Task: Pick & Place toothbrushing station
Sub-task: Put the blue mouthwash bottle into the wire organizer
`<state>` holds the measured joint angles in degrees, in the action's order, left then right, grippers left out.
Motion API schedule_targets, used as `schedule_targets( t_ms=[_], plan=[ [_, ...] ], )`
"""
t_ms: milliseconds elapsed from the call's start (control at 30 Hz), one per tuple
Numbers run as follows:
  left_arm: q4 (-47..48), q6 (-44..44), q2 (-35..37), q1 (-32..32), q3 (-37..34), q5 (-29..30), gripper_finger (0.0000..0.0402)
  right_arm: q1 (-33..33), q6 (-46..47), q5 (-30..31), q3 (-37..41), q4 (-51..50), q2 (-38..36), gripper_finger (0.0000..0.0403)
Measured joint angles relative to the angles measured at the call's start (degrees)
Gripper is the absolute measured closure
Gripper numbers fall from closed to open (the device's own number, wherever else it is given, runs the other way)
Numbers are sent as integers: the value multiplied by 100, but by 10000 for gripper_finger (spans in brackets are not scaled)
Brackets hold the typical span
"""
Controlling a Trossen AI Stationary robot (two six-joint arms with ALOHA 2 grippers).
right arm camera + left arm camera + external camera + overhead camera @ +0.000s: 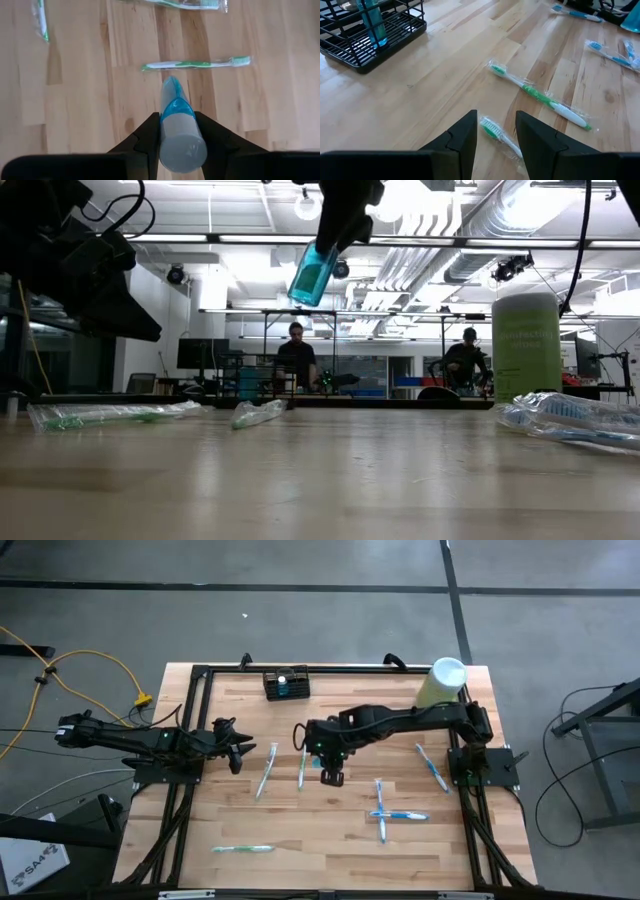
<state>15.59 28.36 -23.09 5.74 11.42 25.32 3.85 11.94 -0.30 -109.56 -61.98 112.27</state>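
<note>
High view: the toothbrushing station, a black slotted holder, stands near the top edge of the wooden tabletop, left of centre; the right hand hangs at mid-frame beside wrapped toothbrushes, and the left hand waits at left of centre. A pale green cylinder stands at upper right. Low view: the right hand, at top centre, is clenched on a blue tube held clear of the tabletop; two people sit in the room behind. Left wrist view: the left hand is released, fingers apart above a green toothbrush; the station lies at upper left. Right wrist view: the right hand grasps the tube between both fingers.
</note>
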Motion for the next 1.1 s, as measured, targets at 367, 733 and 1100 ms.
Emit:
schedule_targets(
  t_ms=[367,733,1100],
  plan=[
    [-722,-7,0,2,0,-580,270,79,25,-8,0,-2,0,309],
    [-2204,-665,-595,7,2,-1318,270,77,25,-142,0,132,0,309],
    [-4250,-716,-3008,0,310,-2053,270,234,25,-288,0,229,0,309]
  ],
)
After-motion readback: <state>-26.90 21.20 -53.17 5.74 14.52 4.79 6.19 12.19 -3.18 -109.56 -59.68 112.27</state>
